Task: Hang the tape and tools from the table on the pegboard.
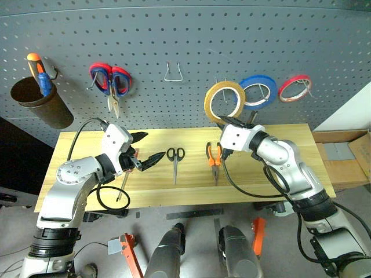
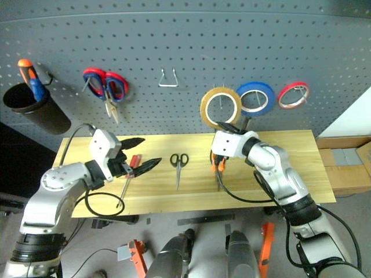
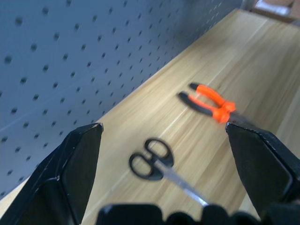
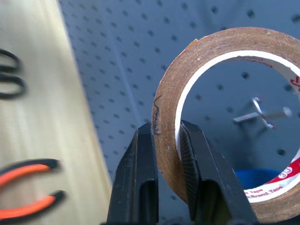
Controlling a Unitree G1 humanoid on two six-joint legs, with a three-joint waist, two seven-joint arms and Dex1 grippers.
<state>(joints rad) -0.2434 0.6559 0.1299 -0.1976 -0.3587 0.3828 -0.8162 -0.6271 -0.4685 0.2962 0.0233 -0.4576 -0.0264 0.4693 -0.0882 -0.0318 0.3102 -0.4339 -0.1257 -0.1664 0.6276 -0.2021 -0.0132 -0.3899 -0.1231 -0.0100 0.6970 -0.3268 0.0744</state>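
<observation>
Fingers (image 4: 140, 178) of your right gripper (image 4: 166, 136) pinch the yellow tape (image 1: 224, 101) against the pegboard (image 1: 191, 40); your left gripper (image 1: 145, 147) gapes empty, scissors (image 1: 175, 159) at its three o'clock.

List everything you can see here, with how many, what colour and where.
Pegboard: one, dark grey, behind the table.
Table: one, light wood.
Yellow tape: one, held up at the pegboard.
Blue tape: one, hung on the pegboard.
Red tape: one, hung right of the blue.
Red-and-blue scissors: one, hung on the pegboard.
Wire hook: one, metal, bare.
Cup: one, dark brown, holding an orange-and-blue screwdriver.
Black scissors: one, mid table.
Pliers: one, orange-and-black, right of them.
Red screwdriver: one, on the table's left.
Left end effector: open, above the red screwdriver.
Right end effector: shut on the yellow tape.
</observation>
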